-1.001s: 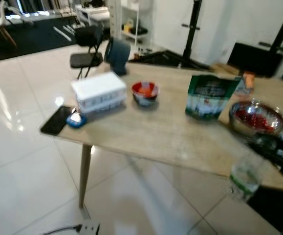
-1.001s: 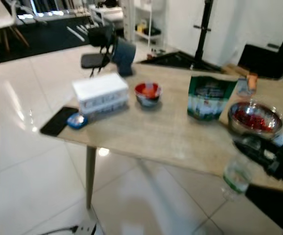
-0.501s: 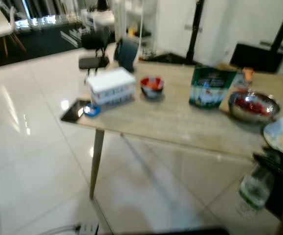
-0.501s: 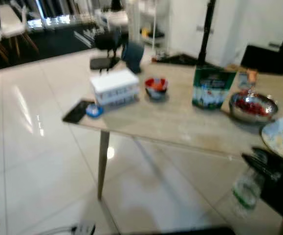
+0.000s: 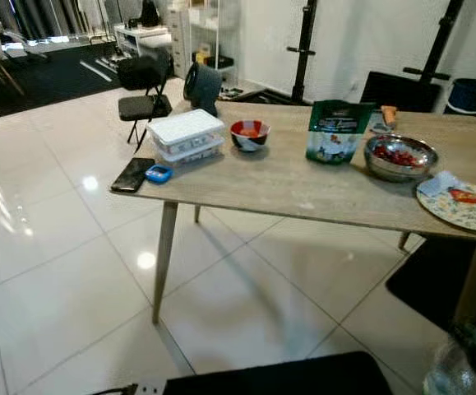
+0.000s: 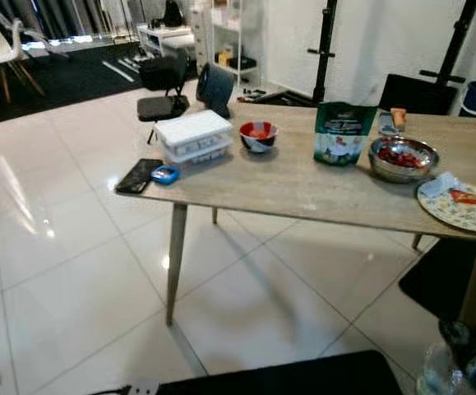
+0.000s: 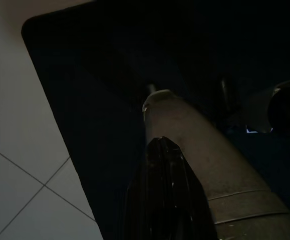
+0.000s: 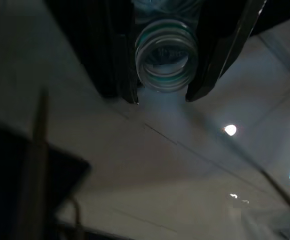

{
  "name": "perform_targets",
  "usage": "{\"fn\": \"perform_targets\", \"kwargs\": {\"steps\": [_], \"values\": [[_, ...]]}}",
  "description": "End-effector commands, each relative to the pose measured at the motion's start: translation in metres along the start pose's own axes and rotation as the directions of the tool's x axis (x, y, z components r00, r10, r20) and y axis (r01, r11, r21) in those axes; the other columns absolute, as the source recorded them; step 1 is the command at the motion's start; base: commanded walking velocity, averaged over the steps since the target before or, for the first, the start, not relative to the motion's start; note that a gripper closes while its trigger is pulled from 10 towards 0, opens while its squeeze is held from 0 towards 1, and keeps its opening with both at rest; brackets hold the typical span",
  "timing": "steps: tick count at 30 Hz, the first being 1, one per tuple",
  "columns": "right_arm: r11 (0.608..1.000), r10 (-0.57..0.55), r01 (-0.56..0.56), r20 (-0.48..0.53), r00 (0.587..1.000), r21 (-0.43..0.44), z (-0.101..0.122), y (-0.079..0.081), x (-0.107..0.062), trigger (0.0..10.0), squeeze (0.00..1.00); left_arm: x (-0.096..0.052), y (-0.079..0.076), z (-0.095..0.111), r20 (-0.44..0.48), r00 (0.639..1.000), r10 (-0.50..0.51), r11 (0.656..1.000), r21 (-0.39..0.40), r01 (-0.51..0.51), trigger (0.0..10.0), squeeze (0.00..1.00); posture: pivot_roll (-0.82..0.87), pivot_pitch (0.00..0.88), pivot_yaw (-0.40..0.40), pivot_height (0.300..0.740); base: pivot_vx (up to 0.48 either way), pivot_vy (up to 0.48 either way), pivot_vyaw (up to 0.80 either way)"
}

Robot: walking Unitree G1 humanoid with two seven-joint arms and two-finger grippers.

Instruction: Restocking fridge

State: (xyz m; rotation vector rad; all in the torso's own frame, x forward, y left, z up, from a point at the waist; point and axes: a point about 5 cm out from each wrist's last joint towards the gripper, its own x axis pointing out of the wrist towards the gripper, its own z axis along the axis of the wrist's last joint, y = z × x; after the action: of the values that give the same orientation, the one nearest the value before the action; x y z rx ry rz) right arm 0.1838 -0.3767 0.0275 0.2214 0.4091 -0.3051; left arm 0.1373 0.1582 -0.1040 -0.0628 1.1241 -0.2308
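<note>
My right gripper [image 8: 161, 95] is shut on a clear plastic bottle [image 8: 167, 55] with green bands, its black fingers [image 8: 115, 60] pressed on both sides. In the head views the bottle [image 5: 450, 377] hangs low at the bottom right, off the table and above the floor. The wooden table [image 5: 303, 185] carries a white lidded container [image 5: 186, 134], a red bowl [image 5: 249, 134], a green bag [image 5: 335, 132], a metal bowl of red food [image 5: 399, 156] and a patterned plate [image 5: 461, 202]. My left gripper [image 7: 161, 150] hangs idle over a dark mat.
A black phone [image 5: 133, 174] and a small blue object [image 5: 159, 173] lie at the table's left corner. A black chair [image 5: 143, 86] stands behind the table. Dark mats lie at my feet [image 5: 287, 380] and under the table's right end [image 5: 435, 284]. Glossy white tile floor spreads to the left.
The camera has backed away from the table and steadied, so the table looks farther and sharper. The bottle in my right gripper now sits lower, at the bottom right corner.
</note>
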Motion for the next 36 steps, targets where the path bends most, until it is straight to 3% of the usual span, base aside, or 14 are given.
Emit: {"fn": "perform_targets", "kwargs": {"steps": [1, 4, 8, 10, 17, 28, 36], "values": [[0.991, -0.121, 0.124, -0.069, 0.99, 0.048, -0.027, -0.009, -0.007, 10.0, 0.0, 0.0, -0.004, -0.009, -0.038, 0.999, -0.01, 1.0, -0.015, 0.01, 10.0, 0.0, -0.15, 0.0, 0.018, 0.74, 0.0, 0.0, -0.77], [0.97, -0.201, 0.217, -0.147, 0.969, 0.105, -0.053, -0.008, -0.012, 10.0, 0.0, 0.001, -0.005, -0.008, -0.035, 0.999, -0.012, 1.0, -0.016, 0.012, 10.0, 0.0, -0.15, 0.0, 0.017, 0.74, 0.0, 0.0, -0.78], [0.957, -0.233, 0.261, -0.2, 0.952, 0.127, -0.07, -0.004, -0.016, 10.0, 0.0, 0.001, -0.005, -0.008, -0.035, 0.999, -0.013, 1.0, -0.015, 0.013, 10.0, 0.0, -0.15, 0.0, 0.016, 0.74, 0.0, 0.0, -0.78], [0.94, -0.252, 0.303, -0.278, 0.927, 0.156, -0.096, 0.005, -0.023, 10.0, 0.0, 0.001, -0.006, -0.008, -0.033, 0.999, -0.012, 1.0, -0.013, 0.011, 10.0, 0.0, -0.15, 0.0, 0.012, 0.74, 0.0, 0.0, -0.78], [0.934, -0.271, 0.342, -0.42, 0.866, 0.102, -0.137, 0.018, -0.042, 10.0, 0.0, 0.001, -0.007, -0.008, -0.034, 0.999, -0.008, 1.0, -0.008, 0.008, 10.0, 0.0, -0.14, 0.0, 0.011, 0.74, 0.0, 0.0, -0.78], [0.93, -0.281, 0.361, -0.493, 0.823, 0.073, -0.157, 0.022, -0.056, 10.0, 0.0, 0.001, -0.004, -0.006, -0.033, 0.999, 0.02, 0.999, 0.039, -0.019, 10.0, 0.0, -0.14, 0.0, 0.005, 0.74, 0.0, 0.0, -0.78], [0.936, -0.278, 0.348, -0.514, 0.811, 0.044, -0.16, 0.024, -0.058, 10.0, 0.0, 0.0, 0.0, -0.008, -0.038, 0.998, 0.05, 0.996, 0.076, -0.047, 10.0, 0.0, -0.13, 0.0, 0.001, 0.74, 0.0, 0.0, -0.78]]}}
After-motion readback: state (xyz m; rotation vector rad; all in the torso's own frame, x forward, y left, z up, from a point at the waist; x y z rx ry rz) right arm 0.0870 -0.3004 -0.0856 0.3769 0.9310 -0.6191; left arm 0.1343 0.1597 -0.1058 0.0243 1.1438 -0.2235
